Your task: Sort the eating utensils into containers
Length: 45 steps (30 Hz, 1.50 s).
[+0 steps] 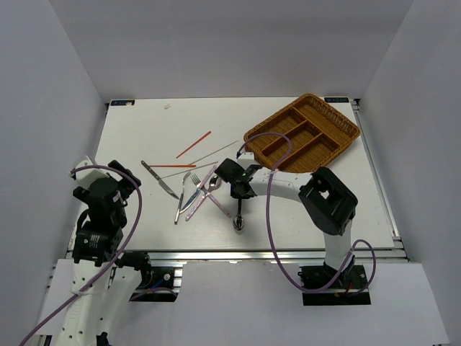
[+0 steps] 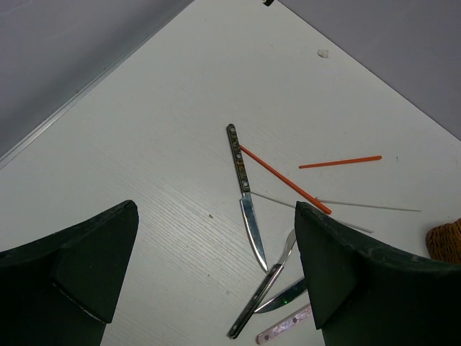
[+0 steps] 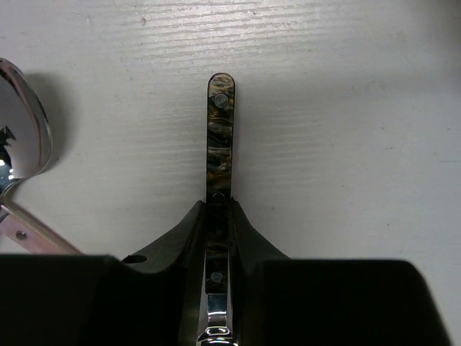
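Note:
My right gripper (image 3: 220,205) is shut on the dark mottled handle of a metal utensil (image 3: 220,122), low over the table. The handle tip sticks out past the fingertips. In the top view this gripper (image 1: 238,193) is at mid-table and the utensil (image 1: 238,216) shows a shiny rounded end. My left gripper (image 2: 215,209) is open and empty, above the table left of the utensil pile (image 1: 189,193). A dark-handled knife (image 2: 245,187), two red-orange chopsticks (image 2: 284,179), pale chopsticks (image 1: 216,151) and a dark-handled fork (image 2: 263,288) lie loose. The wicker tray (image 1: 334,112) sits at the back right.
A pink-handled spoon (image 3: 21,137) lies just left of my right gripper. Another pink handle (image 2: 284,328) lies by my left gripper's right finger. The tray corner (image 2: 446,241) shows at the left wrist view's right edge. White walls enclose the table on three sides.

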Each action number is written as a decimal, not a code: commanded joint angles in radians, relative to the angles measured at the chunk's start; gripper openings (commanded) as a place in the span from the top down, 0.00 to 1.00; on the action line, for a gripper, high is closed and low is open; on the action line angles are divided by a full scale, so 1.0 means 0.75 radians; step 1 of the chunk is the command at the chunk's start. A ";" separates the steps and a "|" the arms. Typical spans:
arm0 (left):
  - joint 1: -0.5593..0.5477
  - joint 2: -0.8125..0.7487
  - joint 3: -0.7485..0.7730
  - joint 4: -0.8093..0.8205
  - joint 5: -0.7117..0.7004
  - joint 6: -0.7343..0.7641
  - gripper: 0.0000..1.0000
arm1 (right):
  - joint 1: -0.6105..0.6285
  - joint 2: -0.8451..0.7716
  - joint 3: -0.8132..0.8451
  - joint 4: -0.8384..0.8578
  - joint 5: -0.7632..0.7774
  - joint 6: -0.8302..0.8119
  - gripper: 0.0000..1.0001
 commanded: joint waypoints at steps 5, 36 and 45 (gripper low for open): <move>0.001 0.026 -0.004 0.031 0.021 0.009 0.02 | -0.041 -0.380 0.010 -0.012 0.050 -0.023 1.00; 0.003 0.048 -0.004 0.035 0.027 0.017 0.02 | -1.167 -0.368 -0.124 0.231 -0.266 0.098 0.80; 0.001 0.048 -0.006 0.037 0.034 0.019 0.02 | -1.160 -0.405 -0.027 0.162 -0.275 0.049 0.39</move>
